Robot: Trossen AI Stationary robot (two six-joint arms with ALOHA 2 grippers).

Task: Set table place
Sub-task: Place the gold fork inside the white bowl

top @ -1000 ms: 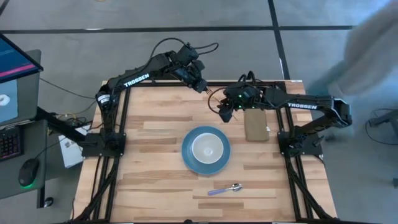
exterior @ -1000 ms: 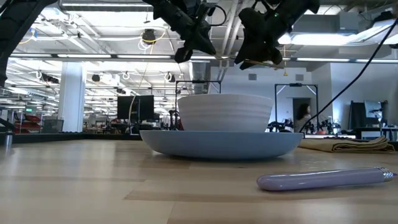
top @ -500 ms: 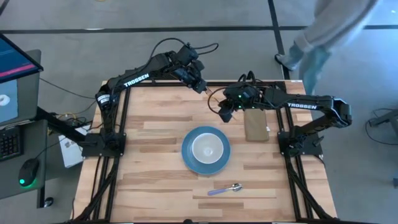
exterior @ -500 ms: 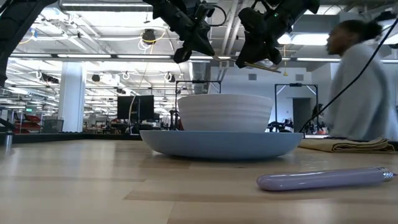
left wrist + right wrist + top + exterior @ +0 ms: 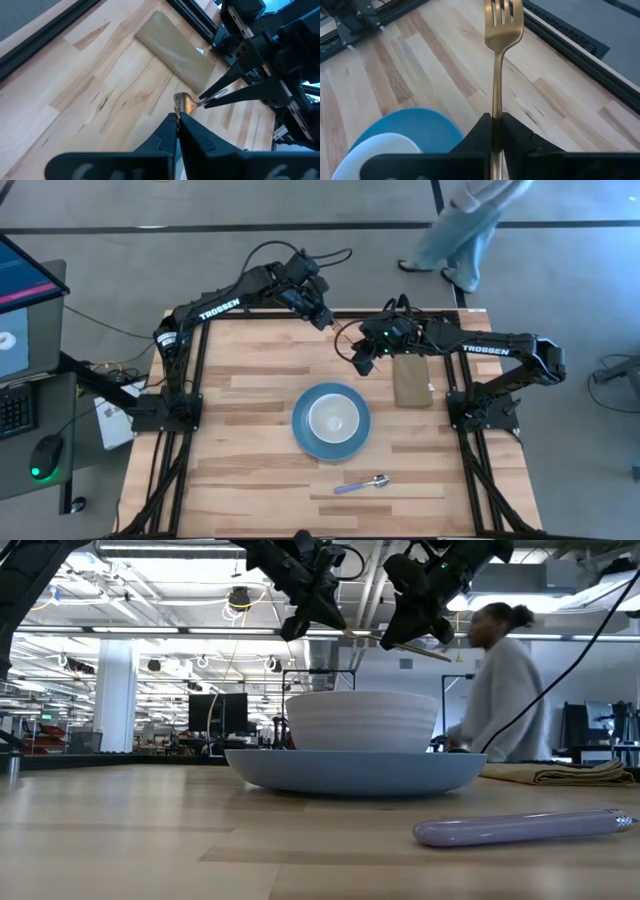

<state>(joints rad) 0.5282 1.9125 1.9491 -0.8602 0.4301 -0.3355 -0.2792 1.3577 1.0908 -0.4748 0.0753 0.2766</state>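
A gold fork (image 5: 503,20) is held in the air over the far middle of the table (image 5: 240,380), with my right gripper (image 5: 359,367) shut on it. Its tines point toward my left gripper (image 5: 326,322), which hangs shut above the table's far edge, just short of the fork's head (image 5: 183,101) and apart from it. A white bowl (image 5: 333,418) stands in a blue plate (image 5: 305,438) at the table's centre. A spoon with a purple handle (image 5: 360,484) lies flat on the table nearer the front edge. My right gripper pinches the fork's handle (image 5: 495,111) between its two fingers. The fork runs out along the fingers, tines ahead. It is lifted clear of the table, close to level, with its handle end (image 5: 445,657) sticking out behind the fingers and a little lower.
An olive-brown pad (image 5: 411,380) lies flat on the table right of my right gripper. A person (image 5: 495,690) walks past beyond the table's far edge. Bare wood shows left of the plate and along the near edge.
My right gripper's fingers have shut on the fork's handle while staying in place. The fork now shows as a long slanted line in the low view, its handle end lower. A person has walked along the far side from right to left.
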